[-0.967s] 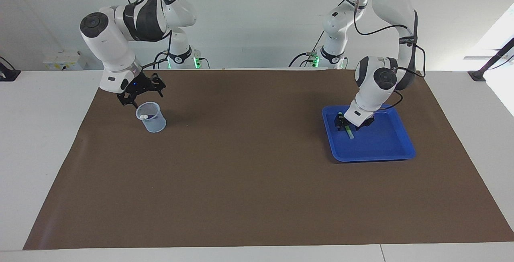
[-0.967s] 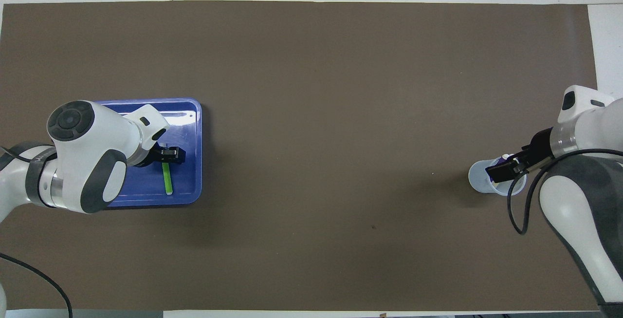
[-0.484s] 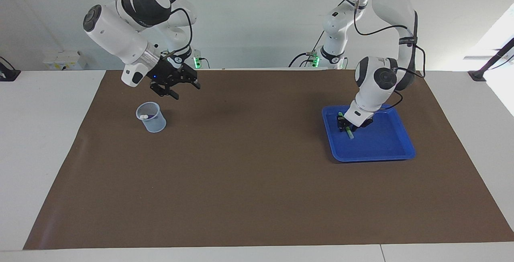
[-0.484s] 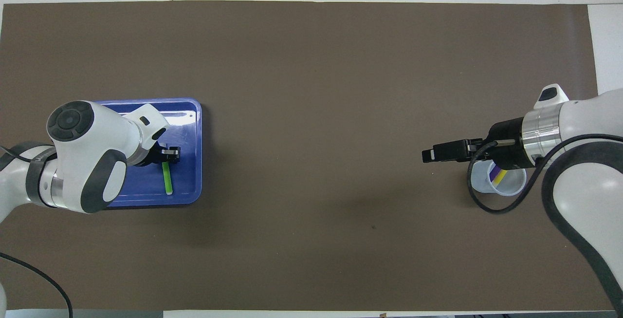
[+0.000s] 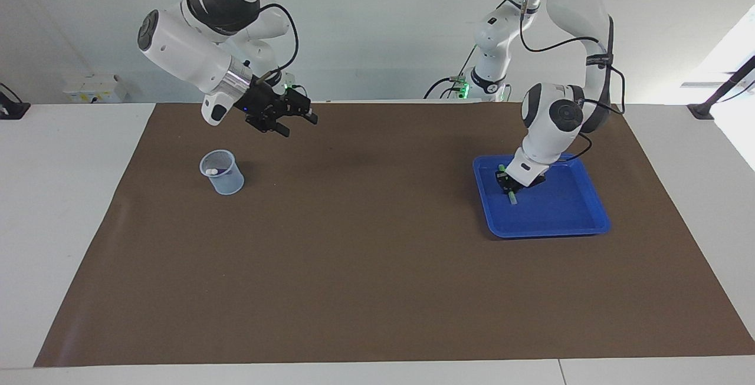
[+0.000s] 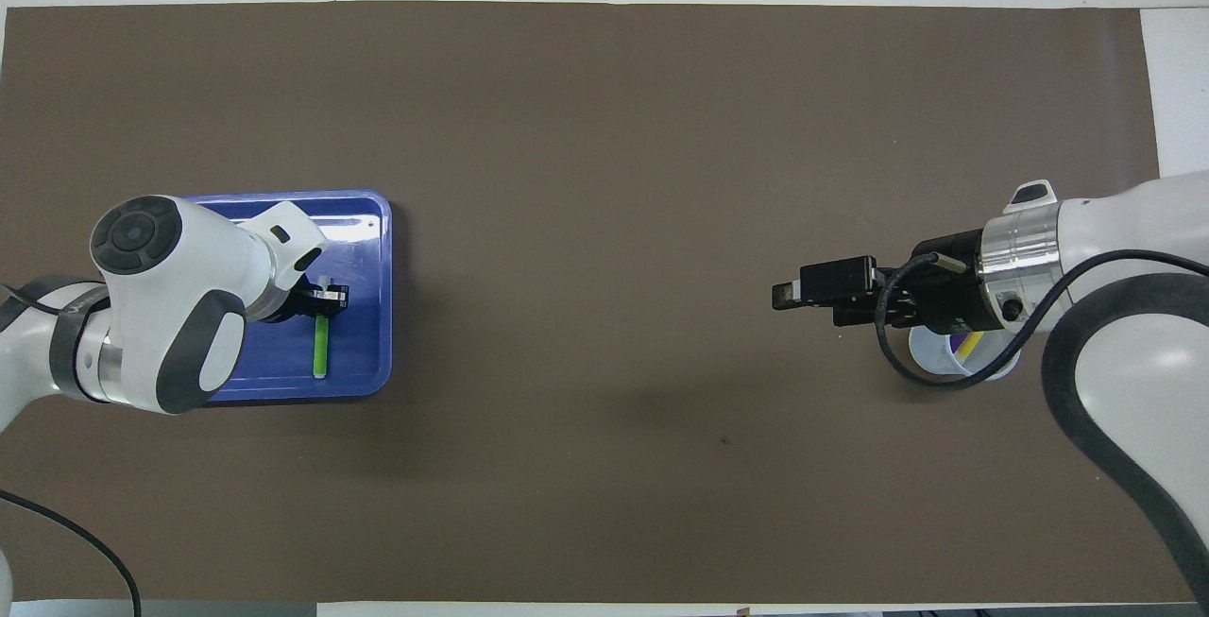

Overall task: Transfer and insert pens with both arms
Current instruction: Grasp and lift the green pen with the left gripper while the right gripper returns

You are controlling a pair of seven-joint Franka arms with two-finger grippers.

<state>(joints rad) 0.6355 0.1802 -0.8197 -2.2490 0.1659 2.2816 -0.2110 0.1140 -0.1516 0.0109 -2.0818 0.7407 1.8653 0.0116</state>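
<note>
Since the earlier frame we see the left claw (image 5: 511, 187) pinch in on the green pen (image 6: 321, 351), while the right claw (image 5: 293, 118) has swung up and away from the clear cup (image 5: 222, 172) toward the middle of the desk, jaws wide and empty. The green pen lies in the blue tray (image 6: 373, 220), now gripped near its upper end; the purple pen (image 6: 961, 344) and yellow pen (image 6: 973, 347) already stand in the cup at the right arm's end of the desk. Our worry is the off-centre hold: lifted by one end, the pen could droop or swivel, making the handover awkward, or it could slip and drop back into the tray. A tilted pen could also nudge the light cup over at insertion. The desk (image 5: 47, 196) is white under a brown mat (image 5: 365, 267); a plain pale wall rises past the arms' bases from the tray.
</note>
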